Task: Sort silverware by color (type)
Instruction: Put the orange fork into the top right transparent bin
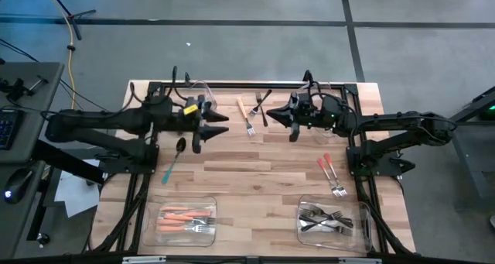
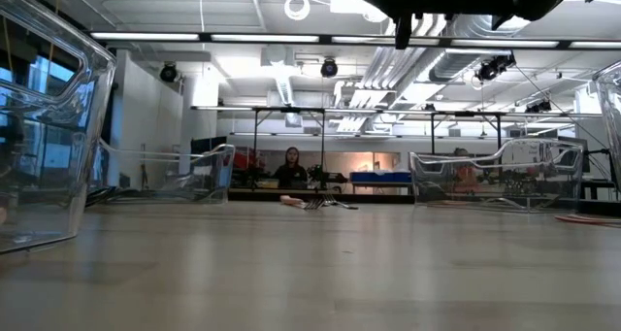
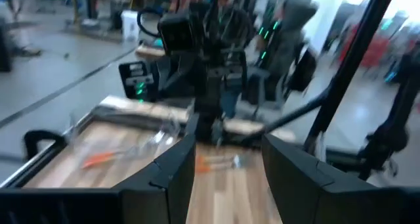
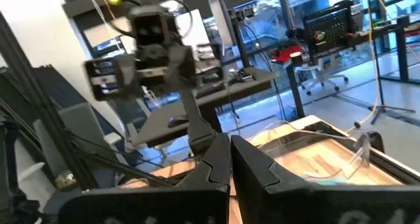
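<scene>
Above table: left end effector open, empty; right end effector closed, empty.

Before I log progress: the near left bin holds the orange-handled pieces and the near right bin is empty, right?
Not quite. The near left bin does hold the orange-handled pieces, but the near right bin is not empty: the high view shows dark forks lying in it.
</scene>
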